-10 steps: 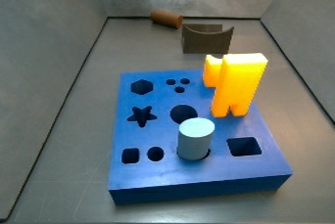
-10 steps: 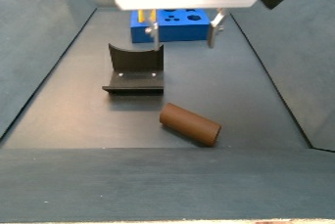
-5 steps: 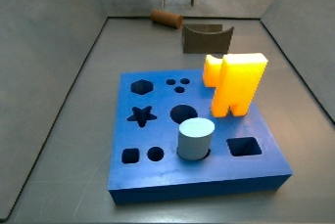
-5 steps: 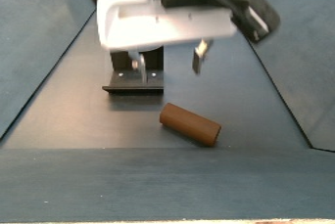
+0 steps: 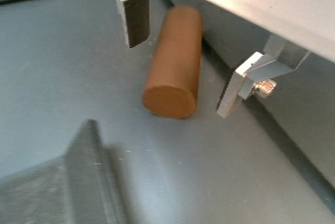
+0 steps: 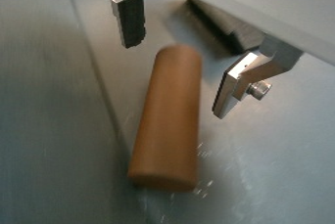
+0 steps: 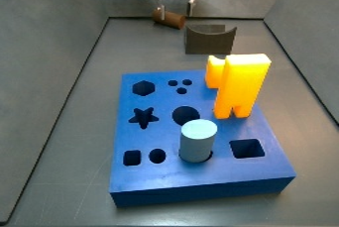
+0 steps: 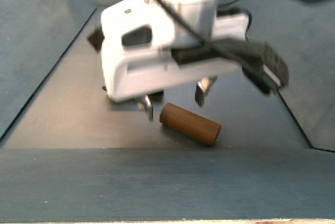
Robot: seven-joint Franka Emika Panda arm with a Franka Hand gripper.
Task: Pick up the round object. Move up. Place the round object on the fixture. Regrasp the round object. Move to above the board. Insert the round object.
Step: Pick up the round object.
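The round object, a slim brown peg [image 5: 174, 60], lies on its side on the grey floor; it also shows in a wrist view [image 6: 167, 122] and in both side views [image 8: 191, 124] [image 7: 167, 19]. My gripper [image 5: 187, 54] is open and low over the peg, with one finger on each side of it and not touching. It also shows in a side view [image 8: 175, 103]. The fixture [image 7: 208, 39], a dark block with a notched top, stands just beside the peg. The blue board [image 7: 157, 179] with shaped holes lies further along the floor.
A tall yellow-orange block [image 7: 239, 82] and a pale grey-blue cylinder [image 7: 197, 140] stand in the board. Sloping grey walls [image 7: 59, 92] enclose the floor on both sides. An edge of the fixture [image 5: 78, 179] shows close to the peg.
My gripper has come down from above the fixture towards the peg and now straddles it with the fingers open. The peg has not moved.
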